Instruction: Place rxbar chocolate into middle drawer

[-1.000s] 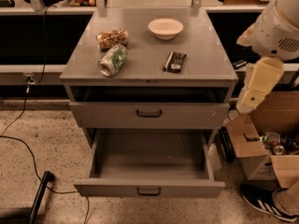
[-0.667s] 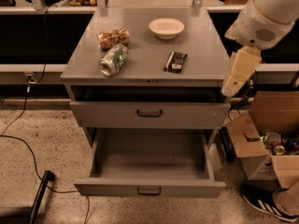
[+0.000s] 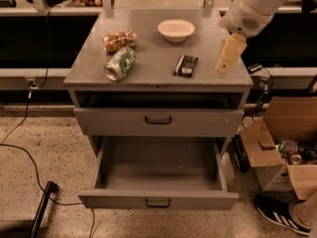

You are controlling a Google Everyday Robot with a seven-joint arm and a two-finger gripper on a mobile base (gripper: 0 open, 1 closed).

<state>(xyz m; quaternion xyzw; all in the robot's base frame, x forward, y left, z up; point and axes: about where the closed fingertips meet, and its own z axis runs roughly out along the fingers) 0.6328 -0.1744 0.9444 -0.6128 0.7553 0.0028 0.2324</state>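
Right of centre on the smooth grey metal cabinet top (image 3: 148,78), the small flat black-wrapped rxbar chocolate (image 3: 185,65) is seen lying flat, well above the wide shallow grey metal middle drawer (image 3: 198,201), which is pulled open at the bottom of the frame. It is judged light, fairly stiff and slick in its glossy wrapper, so it is best taken across its narrow width at mid-length. The cream-coloured gripper (image 3: 227,58) is held just right of it, and whether it is parted or closed cannot be told.
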